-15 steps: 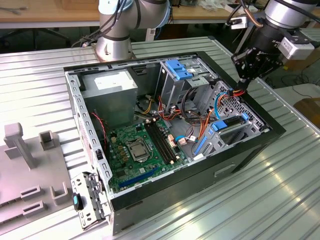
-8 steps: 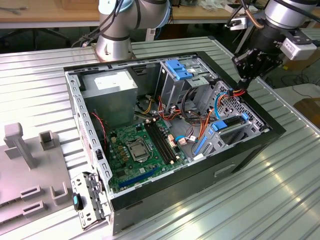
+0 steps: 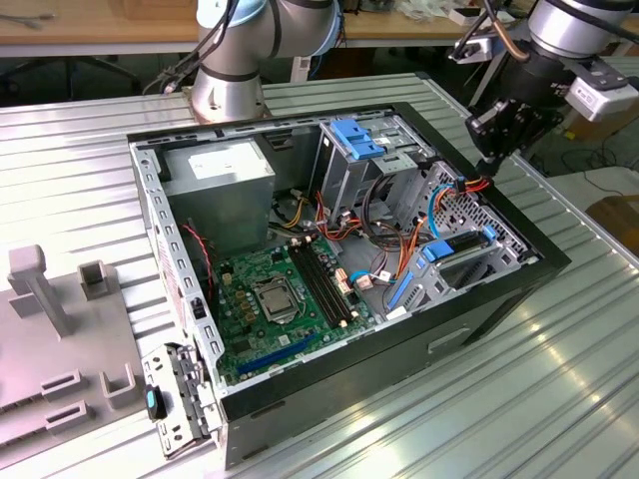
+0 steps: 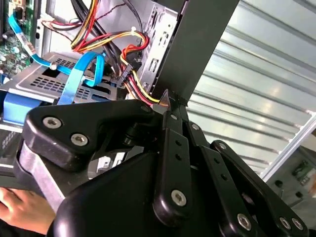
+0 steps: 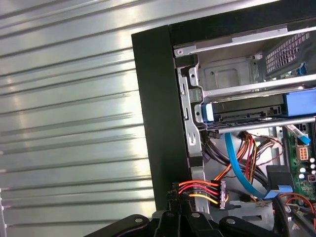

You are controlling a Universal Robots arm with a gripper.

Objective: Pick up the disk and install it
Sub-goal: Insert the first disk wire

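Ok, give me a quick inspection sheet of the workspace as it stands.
Surface: ribbed metal table carrying the open computer case.
Job's things: disk lies in a drive bay inside the case, blue frame showing.
Clutter: grey fixture blocks at the exterior view's left.
Grippers: pincer shut, tip at the case's edge by the power wires; any grip on them unclear.
Cables: red-yellow power wires; blue flat cable.
Surroundings: a robot arm base behind the case; a hand near the pincer.

place: probably a robotics lab | cues: ribbed metal table (image 3: 559, 399), opened computer case (image 3: 329, 394), robot arm base (image 3: 228, 92)
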